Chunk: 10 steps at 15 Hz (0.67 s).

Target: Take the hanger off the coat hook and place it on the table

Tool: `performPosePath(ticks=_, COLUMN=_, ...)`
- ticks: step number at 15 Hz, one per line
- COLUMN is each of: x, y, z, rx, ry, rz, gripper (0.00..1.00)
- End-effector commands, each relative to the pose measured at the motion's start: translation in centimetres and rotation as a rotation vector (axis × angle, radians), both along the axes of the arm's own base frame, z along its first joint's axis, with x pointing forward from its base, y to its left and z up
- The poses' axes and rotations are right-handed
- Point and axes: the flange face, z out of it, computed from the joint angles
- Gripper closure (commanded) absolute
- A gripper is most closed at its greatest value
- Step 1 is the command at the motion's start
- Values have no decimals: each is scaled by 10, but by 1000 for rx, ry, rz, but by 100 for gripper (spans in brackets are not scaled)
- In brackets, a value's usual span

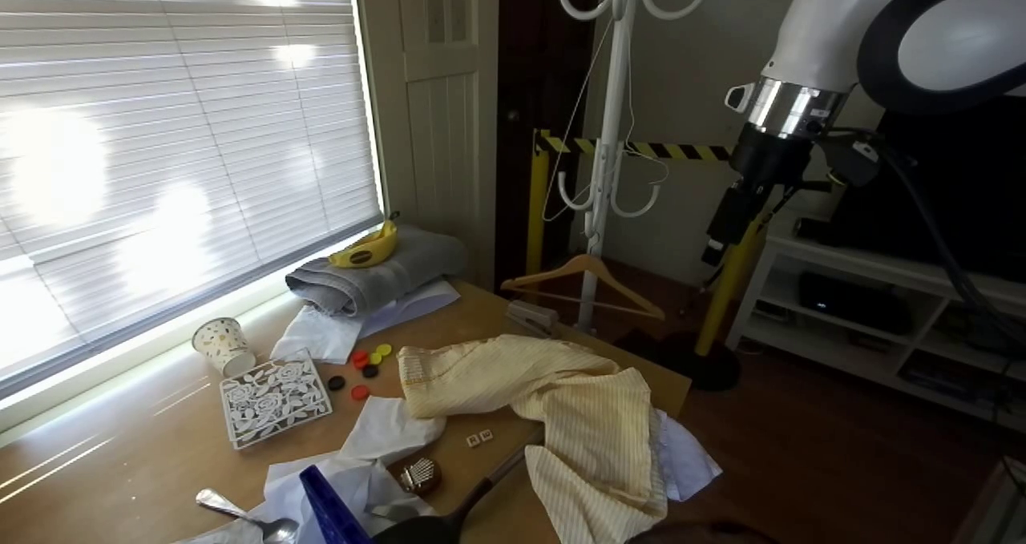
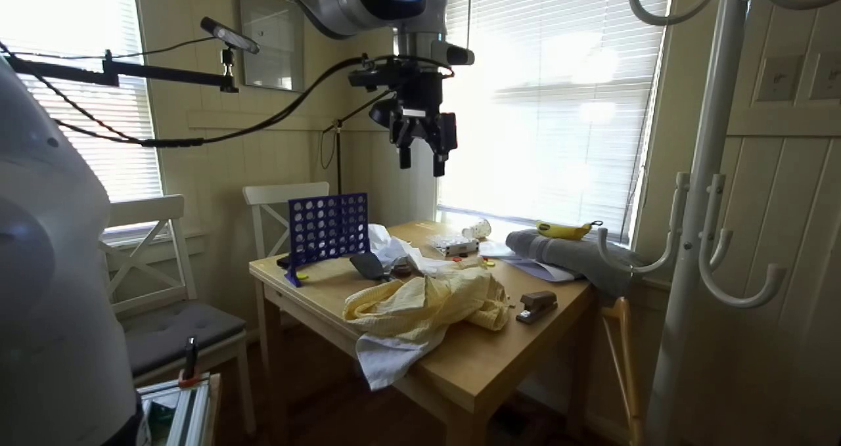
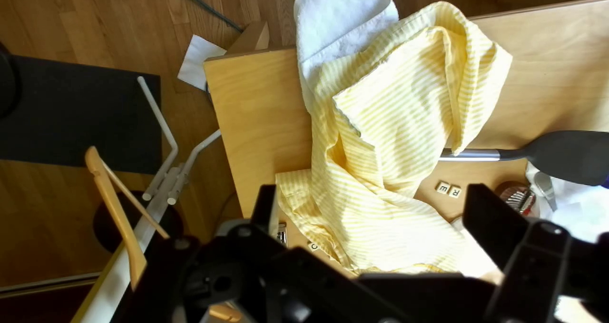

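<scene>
Arm (image 2: 49, 288): pale bulk filling the far left of an exterior view.
Chair (image 2: 174, 334): white frame, grey seat pad, beyond the arm.
Table (image 2: 499, 354): brown wood, cluttered, taking up the middle ground.
Game rack (image 2: 330, 228): blue, upright, on the table's left side.
Spatula (image 2: 368, 266): dark blade, just beside the rack.
Gripper (image 2: 422, 163): I have it well above the table, fingers pointing down and spread wide, holding nothing; in the wrist view I see through the gap to the clutter below.
Striped cloth (image 2: 430, 308): yellow and white, crumpled, lying over a white cloth (image 2: 394, 360) that drapes past the near edge.
White lattice (image 2: 453, 244): floral cut-outs, flat; a cup (image 2: 478, 228) lies tipped over just beside it.
Stapler (image 2: 537, 305): near the table's right edge.
Grey towel (image 2: 552, 250): rolled, below the window blinds (image 2: 552, 137), a yellow banana-shaped pouch (image 2: 564, 230) on top.
Hanger (image 2: 629, 364): wooden, off the table, hanging just below a low coat hook (image 2: 636, 268); I can't make out how its own hook catches.
Stand (image 2: 713, 104): white pole at right, prongs curving upward.
</scene>
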Motion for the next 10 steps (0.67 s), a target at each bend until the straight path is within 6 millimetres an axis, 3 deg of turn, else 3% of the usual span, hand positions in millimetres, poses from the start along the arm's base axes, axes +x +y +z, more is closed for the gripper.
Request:
performPosePath(ticks=1, x=0, y=0, z=1, rx=0, ry=1, rz=0, gripper=0)
performPosePath(ticks=10, x=2, y=-4, z=3, rx=-3, ry=-17, rz=1, gripper=0)
